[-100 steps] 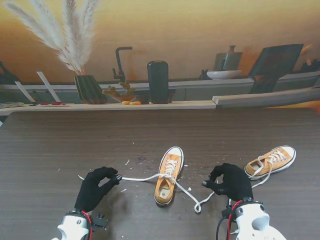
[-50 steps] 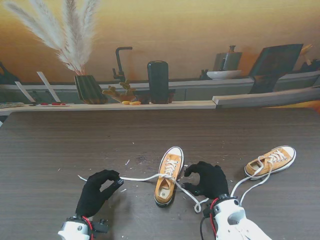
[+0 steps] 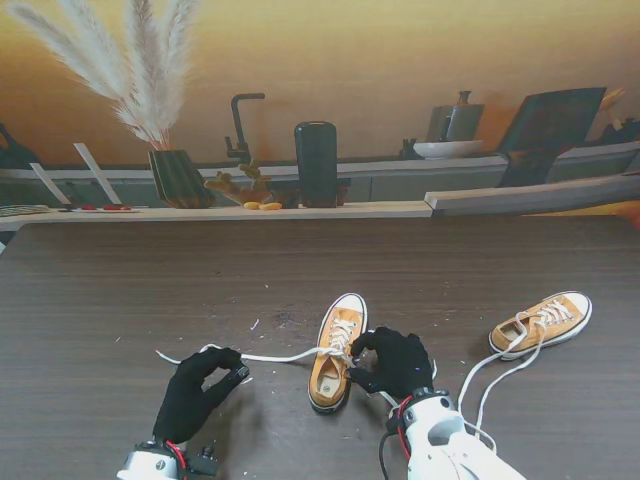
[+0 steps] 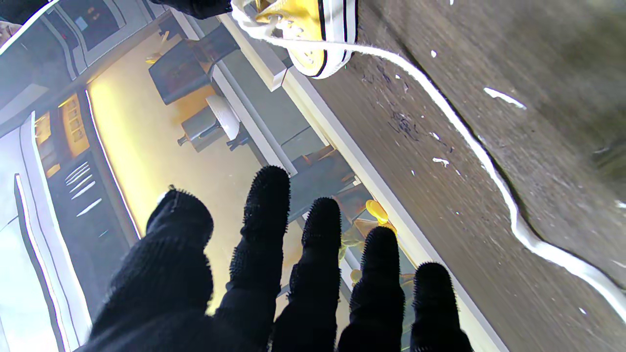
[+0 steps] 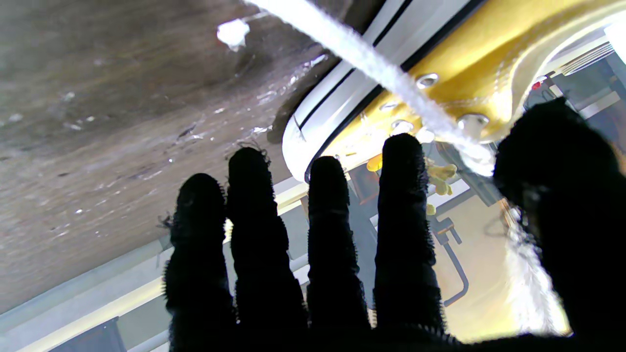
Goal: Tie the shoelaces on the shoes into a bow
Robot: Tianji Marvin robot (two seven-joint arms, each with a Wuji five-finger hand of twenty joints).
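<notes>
Dark wood-grain table (image 3: 120,290), flecked with small white scraps; a painted kitchen backdrop runs along its far edge.

Item 1: orange sneaker (image 3: 335,352), white sole and toe cap, toe pointing away from me, lying between the two hands. Its white lace (image 3: 275,357) runs slack leftward from the eyelets to the left hand; a short end trails on the table beyond that hand. In the left wrist view the lace (image 4: 469,146) crosses the wood beside the fingers (image 4: 266,215).

Item 2: second orange sneaker (image 3: 541,322), well to the right of the right hand, its loose laces trailing toward me.

Item 3: left hand (image 3: 198,390), black glove, curled with thumb and forefinger apart over the lace; not holding it.

Item 4: right hand (image 3: 393,364), black glove, touching the first sneaker's right side. In the right wrist view a lace strand (image 5: 371,68) passes between thumb and fingers (image 5: 401,195), which are extended and apart; whether it is gripped cannot be told.
</notes>
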